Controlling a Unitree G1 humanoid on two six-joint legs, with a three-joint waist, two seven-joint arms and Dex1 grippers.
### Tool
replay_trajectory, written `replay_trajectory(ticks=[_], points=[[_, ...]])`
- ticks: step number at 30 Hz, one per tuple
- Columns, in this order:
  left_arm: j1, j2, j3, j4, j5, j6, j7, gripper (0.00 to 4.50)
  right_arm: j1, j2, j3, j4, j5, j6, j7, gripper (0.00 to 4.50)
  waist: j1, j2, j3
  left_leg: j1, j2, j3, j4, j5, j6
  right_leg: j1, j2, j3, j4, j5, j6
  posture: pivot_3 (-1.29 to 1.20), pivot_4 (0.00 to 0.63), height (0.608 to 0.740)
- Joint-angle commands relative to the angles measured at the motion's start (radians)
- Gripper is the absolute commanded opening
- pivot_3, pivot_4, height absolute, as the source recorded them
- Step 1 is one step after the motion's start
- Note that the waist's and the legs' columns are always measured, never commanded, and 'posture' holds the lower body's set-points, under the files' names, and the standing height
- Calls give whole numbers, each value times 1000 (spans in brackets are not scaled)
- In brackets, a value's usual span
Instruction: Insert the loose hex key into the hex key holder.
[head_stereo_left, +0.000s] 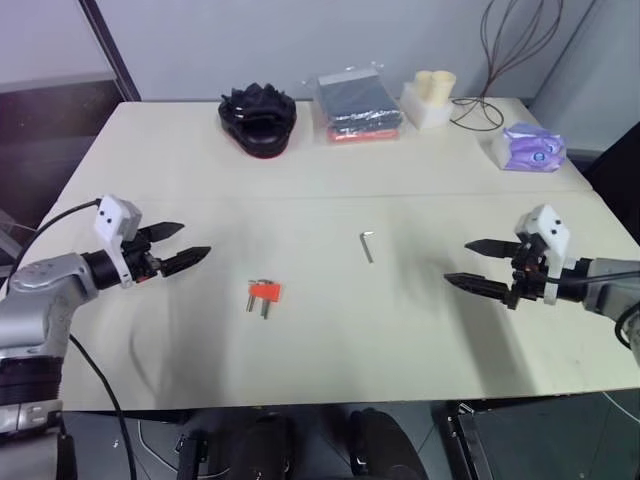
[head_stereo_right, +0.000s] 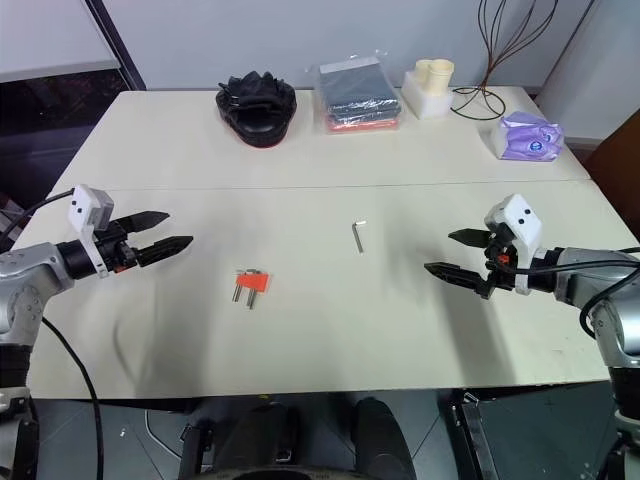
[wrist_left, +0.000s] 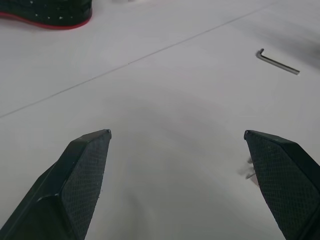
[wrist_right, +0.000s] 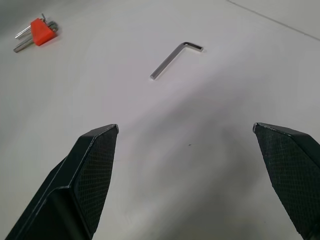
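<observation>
The left tool (head_stereo_left: 187, 246) sits at the left of the frame and the right tool (head_stereo_left: 472, 266) at the right, both arms reaching inward (tips facing each other). Each tool's two black fingers are spread wide, gripping nothing.

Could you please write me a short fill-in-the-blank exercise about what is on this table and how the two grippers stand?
1. The small orange-red plastic hex key holder lies nearer the ____ gripper.
2. The thin grey metal L-shaped loose hex key lies flat on the ____, apart from the holder.
3. Both the left gripper and the right gripper have their black fingers ____ and hold nothing.

Missing words: left; table; open
</observation>
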Motion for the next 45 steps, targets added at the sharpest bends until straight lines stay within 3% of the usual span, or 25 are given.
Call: replay_trajectory(ticks=[1,8,13,18,22,26,31,39,45], points=[[-18,13,17,-10,2,-20,-3,4458,-16,5,-20,-4,-1,-23,-2,4500,0,0,0,0,0,0,0,0,0,0,0,0,0,0,0,0,150,740],[-39,26,1,25,28,-48,-27,4458,-37,13,-1,-4,-6,-27,-4,4500,0,0,0,0,0,0,0,0,0,0,0,0,0,0,0,0,150,740],[-156,57,-108,144,96,-151,-197,4458,-97,46,72,-65,20,21,3,4500,0,0,0,0,0,0,0,0,0,0,0,0,0,0,0,0,150,740],[-263,95,-230,244,163,-207,-386,4458,-177,149,208,-138,11,48,-21,4500,-3,0,0,0,0,1,0,0,0,-1,1,0,1,0,0,0,150,740],[-298,119,-274,301,206,-255,-464,4458,-243,310,371,-108,-84,0,-92,4500,-8,0,0,0,0,2,0,0,0,-1,3,0,1,0,0,0,150,740],[-294,123,-264,302,214,-269,-474,4458,-276,437,480,-58,-170,-33,-148,4500,-1,0,0,-1,0,3,1,0,0,-3,3,0,3,0,0,0,150,740],[-221,141,-226,202,181,-218,-464,4458,-345,605,599,140,-304,-171,-196,4500,-6,-1,0,-2,-1,5,4,0,0,-3,3,0,3,0,0,0,150,740],[-78,194,-208,46,156,-166,-469,4458,-439,704,641,394,-405,-347,-155,4500,-7,0,0,0,0,5,3,0,1,-3,4,0,5,0,0,0,150,740],[-43,193,-177,-13,123,-118,-429,4458,-442,746,649,443,-439,-390,-128,4500,-9,0,0,0,0,5,3,0,1,-3,4,0,6,0,0,0,150,740]])
